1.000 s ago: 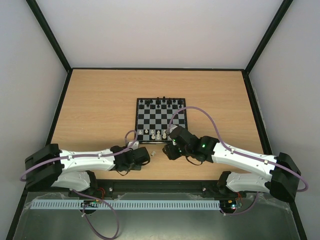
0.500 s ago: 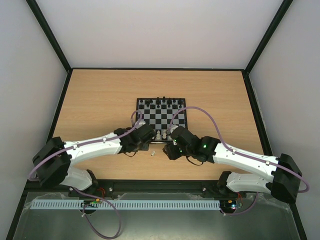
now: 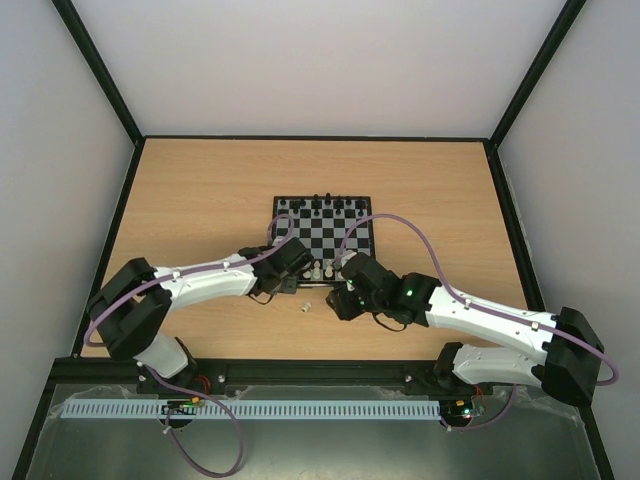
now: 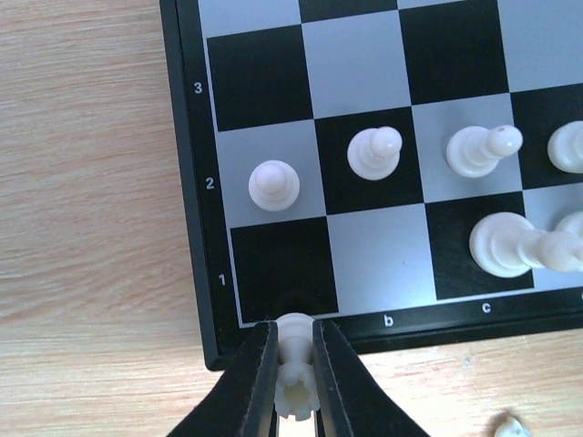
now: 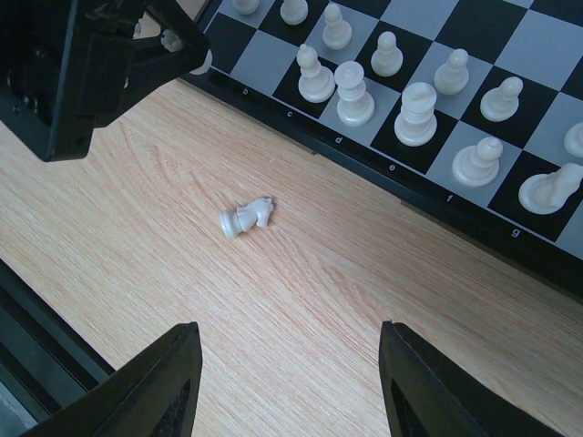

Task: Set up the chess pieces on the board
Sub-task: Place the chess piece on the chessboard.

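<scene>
The board point(image 3: 323, 240) lies mid-table, with black pieces on its far rows and several white pieces on its near rows point(image 4: 373, 152). My left gripper point(image 4: 294, 382) is shut on a white rook point(image 4: 296, 369), held just over the board's near edge at the empty black corner square a1 point(image 4: 282, 269). It also shows in the top view point(image 3: 290, 272). A white knight point(image 5: 244, 217) lies on its side on the wood point(image 3: 304, 306) in front of the board. My right gripper point(image 5: 291, 382) is open and empty, hovering over bare wood short of the knight.
The left gripper's black body point(image 5: 82, 64) sits at the board's near-left corner in the right wrist view. White pawns and back-row pieces point(image 5: 355, 91) stand close together along the board's near rows. Black frame rails edge the table point(image 3: 120, 210).
My left arm has swung forward and right to the board's near-left corner, carrying the rook. The right arm has barely moved.
</scene>
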Available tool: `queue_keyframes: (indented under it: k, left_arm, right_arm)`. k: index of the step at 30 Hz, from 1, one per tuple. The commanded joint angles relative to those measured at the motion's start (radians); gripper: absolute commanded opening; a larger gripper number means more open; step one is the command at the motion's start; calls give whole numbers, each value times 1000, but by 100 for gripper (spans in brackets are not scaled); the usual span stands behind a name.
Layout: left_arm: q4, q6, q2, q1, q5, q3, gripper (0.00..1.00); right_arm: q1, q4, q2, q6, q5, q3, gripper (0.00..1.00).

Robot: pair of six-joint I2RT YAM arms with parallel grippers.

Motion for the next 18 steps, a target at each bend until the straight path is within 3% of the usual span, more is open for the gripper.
queue_keyframes:
  k: [1, 13, 18]
  left_arm:
    - [19, 33, 20, 17, -3, 24, 9]
    - [41, 66, 79, 45, 15, 47, 9]
    - [41, 68, 94, 50, 17, 50, 15]
  right_arm:
    - [5, 4, -8, -3, -2, -13, 54]
    - [5, 10, -2, -4, -7, -16, 54]
    - [5, 13, 2, -6, -11, -16, 54]
